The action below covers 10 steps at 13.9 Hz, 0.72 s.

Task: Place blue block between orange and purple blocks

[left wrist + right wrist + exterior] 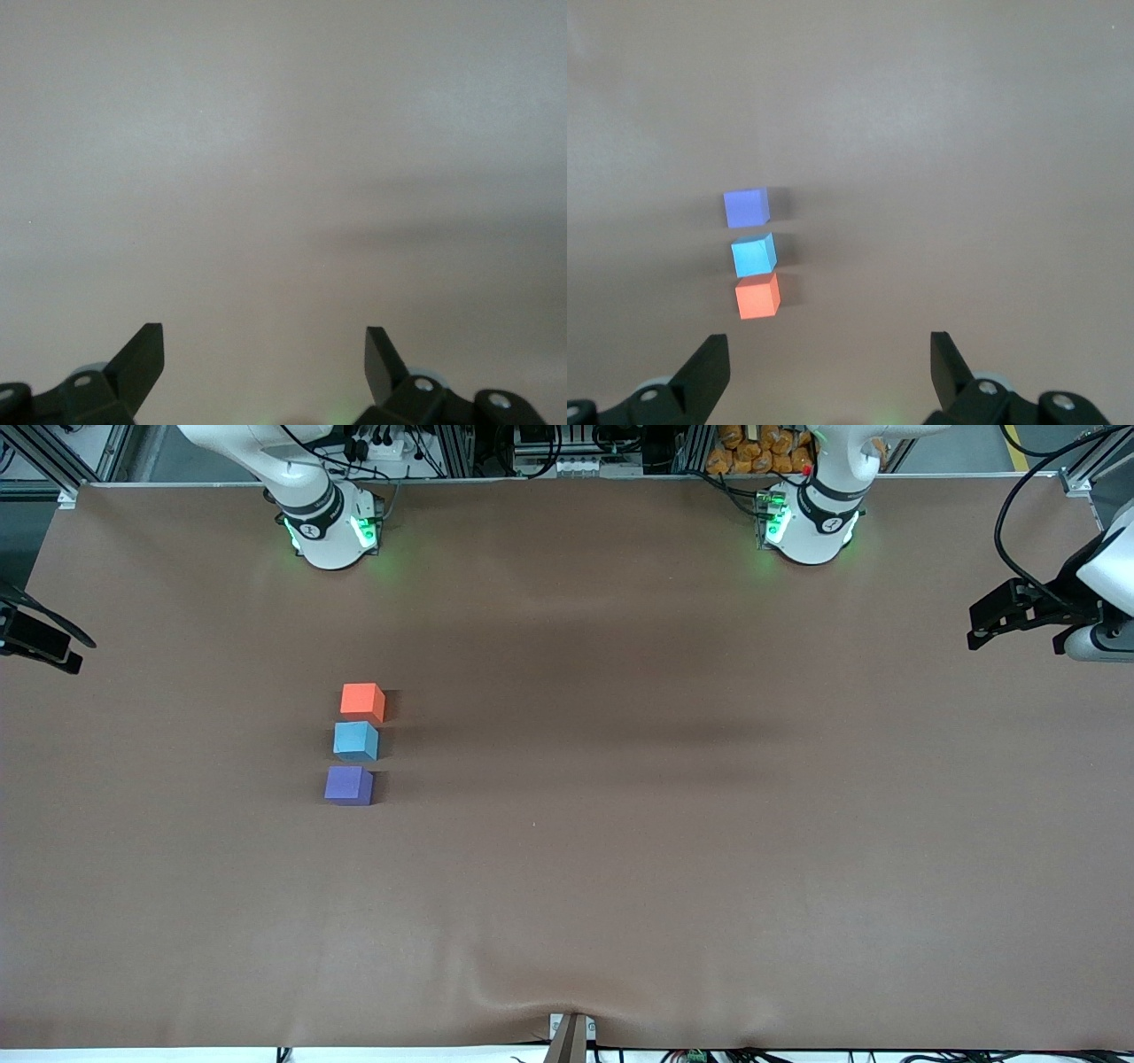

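Brown matte cloth covers the table [673, 850] from edge to edge, with a slight ripple at the edge nearest the front camera. Both arms are pulled clear of the work. The left gripper [264, 359] hangs over bare cloth at its own end of the table, its fingers spread apart and holding nothing. The right gripper [829, 363] is up over the table with the three cubes in its wrist view, its fingers likewise spread and empty.

The three cubes stand in a short line toward the right arm's end of the table. The orange block [362, 701] is farthest from the front camera, the purple block [348, 786] nearest, and the blue block [355, 740] sits between them, near both, with narrow gaps that look open on each side. So the placing appears done already.

The blue block looks like a light, stiff, matte cube, probably foam or painted wood, not slippery and not fragile. If it needed a nudge, the two side faces that do not face its neighbours are the ones to pinch. Being a cube, it has no long axis; it rests flat and is turned a little out of square with the other two.
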### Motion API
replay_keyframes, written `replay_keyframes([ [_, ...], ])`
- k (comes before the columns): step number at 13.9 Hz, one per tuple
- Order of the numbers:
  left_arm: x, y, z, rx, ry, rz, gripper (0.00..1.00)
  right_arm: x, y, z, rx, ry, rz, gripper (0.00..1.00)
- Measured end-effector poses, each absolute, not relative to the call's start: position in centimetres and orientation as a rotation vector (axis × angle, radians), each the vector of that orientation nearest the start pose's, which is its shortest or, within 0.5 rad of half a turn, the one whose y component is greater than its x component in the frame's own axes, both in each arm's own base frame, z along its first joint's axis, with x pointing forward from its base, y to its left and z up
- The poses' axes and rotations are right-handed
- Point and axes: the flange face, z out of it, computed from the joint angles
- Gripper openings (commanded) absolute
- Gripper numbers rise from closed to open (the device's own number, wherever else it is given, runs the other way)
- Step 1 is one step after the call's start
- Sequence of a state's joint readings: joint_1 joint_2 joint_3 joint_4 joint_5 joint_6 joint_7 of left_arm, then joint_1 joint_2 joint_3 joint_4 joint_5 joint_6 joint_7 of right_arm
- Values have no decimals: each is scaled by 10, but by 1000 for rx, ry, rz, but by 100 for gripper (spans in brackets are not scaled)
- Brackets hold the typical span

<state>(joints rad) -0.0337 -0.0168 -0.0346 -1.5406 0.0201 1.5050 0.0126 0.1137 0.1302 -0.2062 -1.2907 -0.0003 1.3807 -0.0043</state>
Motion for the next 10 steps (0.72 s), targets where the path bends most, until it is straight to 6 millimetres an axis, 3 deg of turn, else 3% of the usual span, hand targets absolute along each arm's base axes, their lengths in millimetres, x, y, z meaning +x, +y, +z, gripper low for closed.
replay_keyframes([
  [4,542,-35,642,-3118,120,29,100,546,-46,667,-3143,130,28,100],
  [10,542,-35,642,-3118,119,30,100,545,-23,670,-3143,57,-4,100],
])
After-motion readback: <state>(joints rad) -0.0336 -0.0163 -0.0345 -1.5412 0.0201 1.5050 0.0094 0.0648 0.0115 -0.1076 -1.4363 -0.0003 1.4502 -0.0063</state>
